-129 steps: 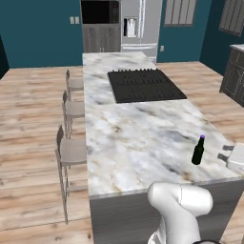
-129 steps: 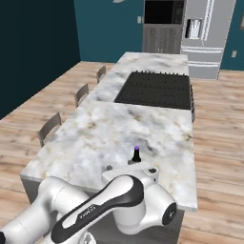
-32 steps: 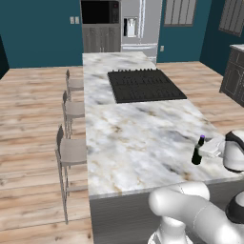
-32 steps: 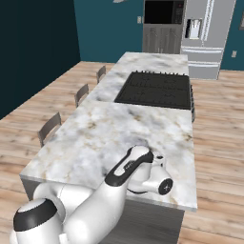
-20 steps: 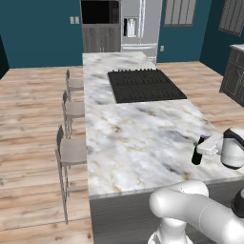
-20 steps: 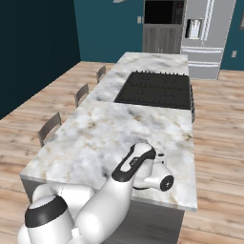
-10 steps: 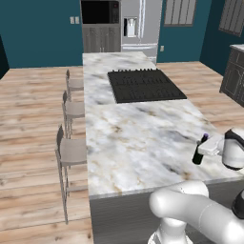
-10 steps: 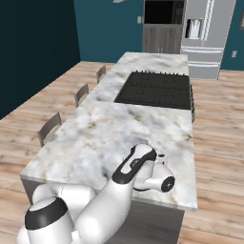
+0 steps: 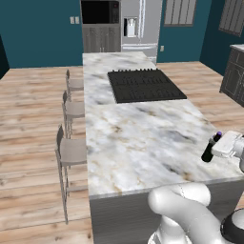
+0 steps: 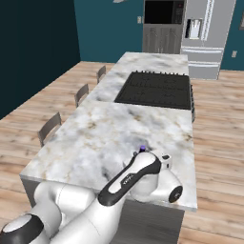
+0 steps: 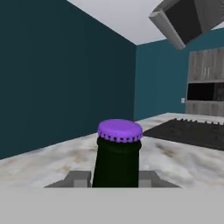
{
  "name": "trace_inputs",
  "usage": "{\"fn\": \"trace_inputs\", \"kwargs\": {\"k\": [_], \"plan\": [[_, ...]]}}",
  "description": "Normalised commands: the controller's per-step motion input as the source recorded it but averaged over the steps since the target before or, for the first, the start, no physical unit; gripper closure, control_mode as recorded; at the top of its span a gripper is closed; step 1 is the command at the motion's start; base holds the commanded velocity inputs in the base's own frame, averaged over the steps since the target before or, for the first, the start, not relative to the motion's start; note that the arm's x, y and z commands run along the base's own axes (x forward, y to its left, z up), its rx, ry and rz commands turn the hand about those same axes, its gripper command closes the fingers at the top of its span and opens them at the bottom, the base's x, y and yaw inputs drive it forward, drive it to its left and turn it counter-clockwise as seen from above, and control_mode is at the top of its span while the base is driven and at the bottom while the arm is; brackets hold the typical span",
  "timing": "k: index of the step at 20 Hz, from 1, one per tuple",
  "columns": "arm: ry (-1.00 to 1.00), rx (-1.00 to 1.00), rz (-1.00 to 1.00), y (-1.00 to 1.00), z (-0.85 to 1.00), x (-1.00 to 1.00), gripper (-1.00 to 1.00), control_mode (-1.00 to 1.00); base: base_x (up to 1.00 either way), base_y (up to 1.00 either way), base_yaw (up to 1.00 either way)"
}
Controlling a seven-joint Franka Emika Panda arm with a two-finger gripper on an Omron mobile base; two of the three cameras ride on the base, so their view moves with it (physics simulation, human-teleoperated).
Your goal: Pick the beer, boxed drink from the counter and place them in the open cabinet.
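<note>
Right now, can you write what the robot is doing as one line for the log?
step: grasp beer | fingers: shut on beer | beer: tilted, coming off counter, near its edge | lift: begun

My left base view sits behind and left of my arm, high up, looking forward and down the counter (image 9: 143, 138) toward the cooktop (image 9: 144, 85) in the upper middle of the frame. My right base view looks the same way from the other side; both share that marble top and cooktop. My hand view sits low and very close, level with the beer (image 11: 118, 153) at bottom centre, facing across the counter.
</note>
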Motion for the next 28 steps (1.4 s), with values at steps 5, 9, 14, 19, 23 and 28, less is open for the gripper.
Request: {"fn": "trace_inputs", "kwargs": {"k": [5,9,14,19,23,28], "plan": [[-0.13,-0.03,0.07,0.0,0.99,-0.46,1.0,-1.0,0.0,0.0,0.0],[-0.13,-0.04,0.1,0.0,0.92,-0.44,1.0,-1.0,0.0,0.0,0.0],[-0.13,-0.01,0.06,0.0,0.68,-0.39,1.0,-1.0,0.0,0.0,0.0],[-0.07,-0.03,0.02,0.0,0.56,-0.36,1.0,-1.0,0.0,0.0,0.0],[-0.07,-0.06,0.0,0.08,0.5,-0.31,1.0,-1.0,0.0,0.0,0.0],[-0.01,-0.1,-0.05,0.16,0.24,-0.49,1.0,-1.0,0.0,0.0,0.0]]}}
